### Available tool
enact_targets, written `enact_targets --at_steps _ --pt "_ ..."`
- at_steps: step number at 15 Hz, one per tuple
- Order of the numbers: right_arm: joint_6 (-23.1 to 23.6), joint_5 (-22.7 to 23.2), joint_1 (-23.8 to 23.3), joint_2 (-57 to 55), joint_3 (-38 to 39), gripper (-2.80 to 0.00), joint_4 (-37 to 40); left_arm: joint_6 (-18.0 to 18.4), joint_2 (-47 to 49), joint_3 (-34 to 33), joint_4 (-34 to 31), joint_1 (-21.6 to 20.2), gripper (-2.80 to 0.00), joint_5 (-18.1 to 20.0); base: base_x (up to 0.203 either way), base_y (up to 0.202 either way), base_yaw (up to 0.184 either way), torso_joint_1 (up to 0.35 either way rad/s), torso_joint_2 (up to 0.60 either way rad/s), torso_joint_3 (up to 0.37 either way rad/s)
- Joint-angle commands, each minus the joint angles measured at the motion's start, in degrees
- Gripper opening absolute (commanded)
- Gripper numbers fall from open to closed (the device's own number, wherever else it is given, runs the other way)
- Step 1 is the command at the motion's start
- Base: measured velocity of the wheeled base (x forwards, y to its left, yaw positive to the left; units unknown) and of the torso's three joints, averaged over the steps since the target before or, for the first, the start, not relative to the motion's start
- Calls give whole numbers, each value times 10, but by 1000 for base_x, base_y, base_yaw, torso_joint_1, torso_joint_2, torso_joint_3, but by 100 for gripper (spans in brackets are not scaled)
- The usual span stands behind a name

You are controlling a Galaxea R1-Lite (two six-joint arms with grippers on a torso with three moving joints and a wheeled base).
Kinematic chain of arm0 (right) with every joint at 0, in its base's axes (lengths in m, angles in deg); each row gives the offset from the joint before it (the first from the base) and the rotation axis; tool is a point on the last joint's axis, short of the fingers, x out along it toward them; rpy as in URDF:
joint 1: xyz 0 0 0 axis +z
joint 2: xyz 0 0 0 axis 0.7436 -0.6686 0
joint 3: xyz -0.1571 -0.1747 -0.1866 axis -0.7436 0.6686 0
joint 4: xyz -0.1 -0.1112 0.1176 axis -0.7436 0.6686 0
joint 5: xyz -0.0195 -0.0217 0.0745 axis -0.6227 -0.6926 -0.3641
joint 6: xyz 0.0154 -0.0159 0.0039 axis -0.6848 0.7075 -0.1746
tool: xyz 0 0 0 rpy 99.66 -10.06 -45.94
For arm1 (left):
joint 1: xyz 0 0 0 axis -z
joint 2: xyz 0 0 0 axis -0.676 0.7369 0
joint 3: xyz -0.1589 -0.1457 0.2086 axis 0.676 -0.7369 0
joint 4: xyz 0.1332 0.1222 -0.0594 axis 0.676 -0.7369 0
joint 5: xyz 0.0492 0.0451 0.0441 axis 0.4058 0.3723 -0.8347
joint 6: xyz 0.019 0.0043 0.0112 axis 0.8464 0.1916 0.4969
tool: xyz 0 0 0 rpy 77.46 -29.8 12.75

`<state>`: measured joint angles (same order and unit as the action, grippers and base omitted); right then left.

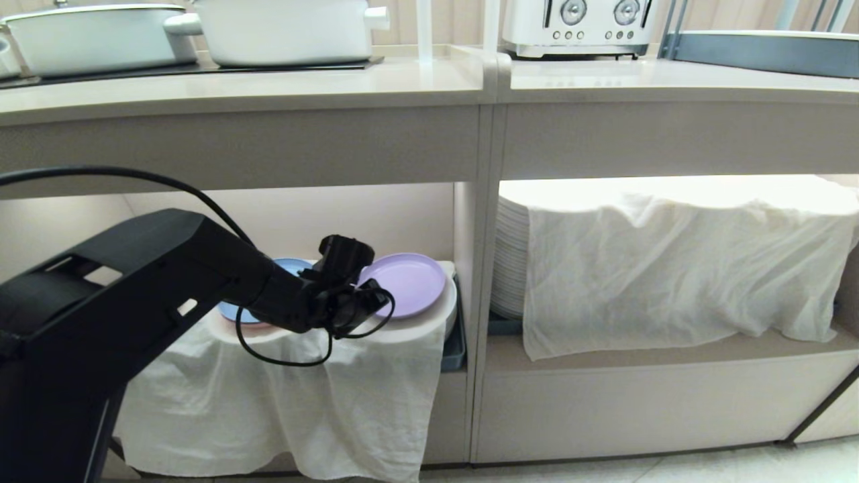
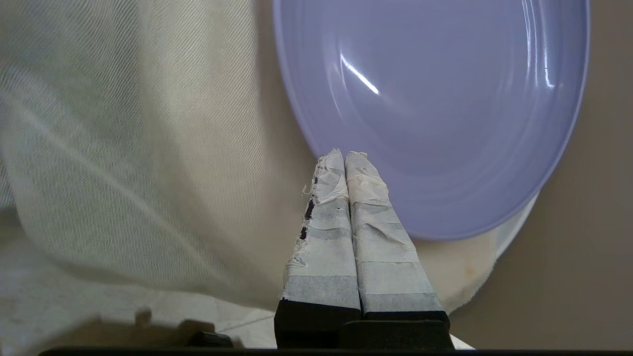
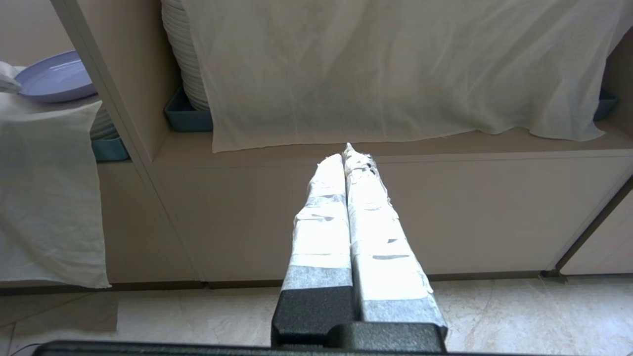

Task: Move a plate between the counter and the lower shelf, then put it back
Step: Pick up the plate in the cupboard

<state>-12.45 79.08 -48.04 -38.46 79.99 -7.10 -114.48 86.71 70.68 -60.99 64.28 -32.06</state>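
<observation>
The plate (image 1: 405,284) lies on a cloth-draped hump in the lower shelf (image 1: 376,221), its near rim by the closed fingers of the left gripper (image 2: 344,155). It is not gripped; the trip to the counter (image 1: 268,84) and back remains. The right gripper (image 3: 346,153) hangs closed and empty, well apart

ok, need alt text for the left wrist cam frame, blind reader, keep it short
The left claw, its taped fingers pressed together, has its tips at the near rim of a lilac plate; the rim is not pinched. The plate rests on a white cloth draped over a rounded hump, with a beige shelf wall beside it.
</observation>
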Motion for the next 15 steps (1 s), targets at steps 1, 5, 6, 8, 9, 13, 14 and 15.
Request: enact_targets --at_steps 1,5,6,8,9,13,14,15 --pt "0 0 0 0 0 -280 0 -19 -23 -17 2 6 -280 -1 0 0 0 0 0 0" --pt "0 0 0 0 0 -280 0 -51 -54 -46 2 11 -280 -1 0 0 0 0 0 0" --pt "0 0 0 0 0 -280 0 -56 -61 -52 3 11 -280 -1 0 0 0 0 0 0" --pt "0 0 0 0 0 -280 0 -61 -76 -71 3 11 -280 0 0 0 0 0 0 0" --pt "0 0 0 0 0 -280 0 -62 -83 -85 4 12 -280 0 0 0 0 0 0 0" --pt "0 0 0 0 0 -280 0 -63 -99 -131 8 11 -280 0 0 0 0 0 0 0" --pt "0 0 0 0 0 -280 0 -63 -99 -136 8 10 -280 -1 0 0 0 0 0 0" --pt "0 0 0 0 0 -280 0 -63 -98 -136 8 10 -280 -5 0 0 0 0 0 0"
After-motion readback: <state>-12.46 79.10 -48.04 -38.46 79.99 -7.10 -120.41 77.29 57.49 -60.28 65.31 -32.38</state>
